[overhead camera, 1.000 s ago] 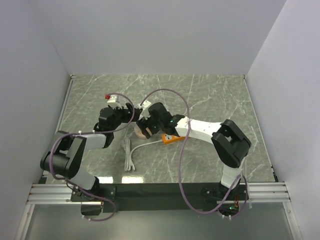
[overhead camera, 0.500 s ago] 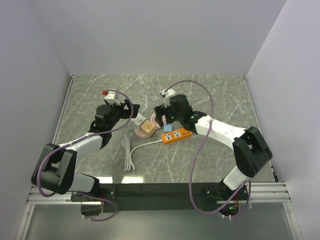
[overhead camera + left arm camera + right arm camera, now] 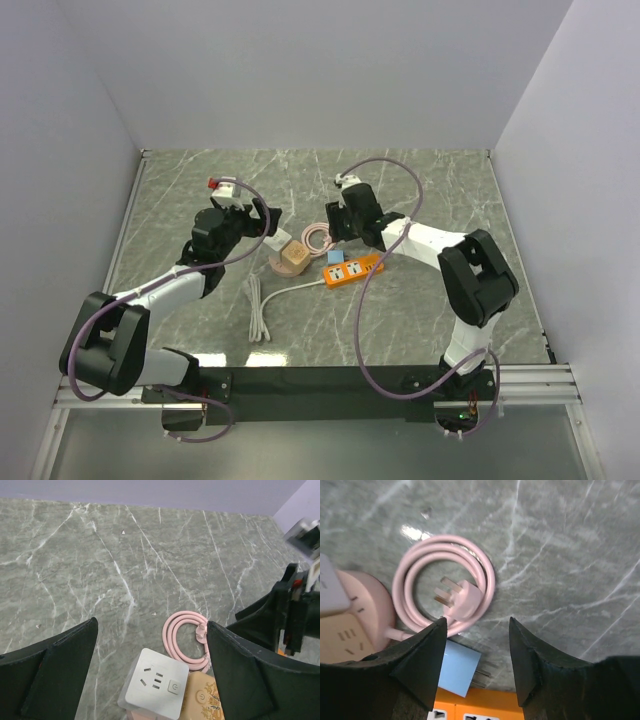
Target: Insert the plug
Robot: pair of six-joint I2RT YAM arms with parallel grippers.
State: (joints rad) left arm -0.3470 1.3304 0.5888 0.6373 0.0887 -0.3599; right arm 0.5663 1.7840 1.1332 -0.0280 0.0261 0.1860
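Observation:
A pink three-pin plug [image 3: 465, 596] lies inside its coiled pink cable [image 3: 409, 575], pins to the left. A blue two-prong plug [image 3: 458, 669] lies just in front of the coil, against the orange power strip [image 3: 485, 707]. My right gripper [image 3: 477, 622] hovers open over the coil's right edge, nothing between its fingers. A white cube socket [image 3: 155, 682] and a beige socket [image 3: 202, 700] sit together beside the coil [image 3: 318, 238]. My left gripper [image 3: 152, 625] stands wide open above them, holding nothing.
The orange power strip [image 3: 353, 269] lies right of the sockets, and its white cable [image 3: 258, 308] is bundled toward the near edge. The two grippers [image 3: 262, 223] [image 3: 336, 228] face each other across the sockets. White walls enclose the grey marble table [image 3: 440, 190].
My right gripper has pulled back from over the sockets to the pink coil on their right. The left gripper has shifted slightly toward the back and stays open.

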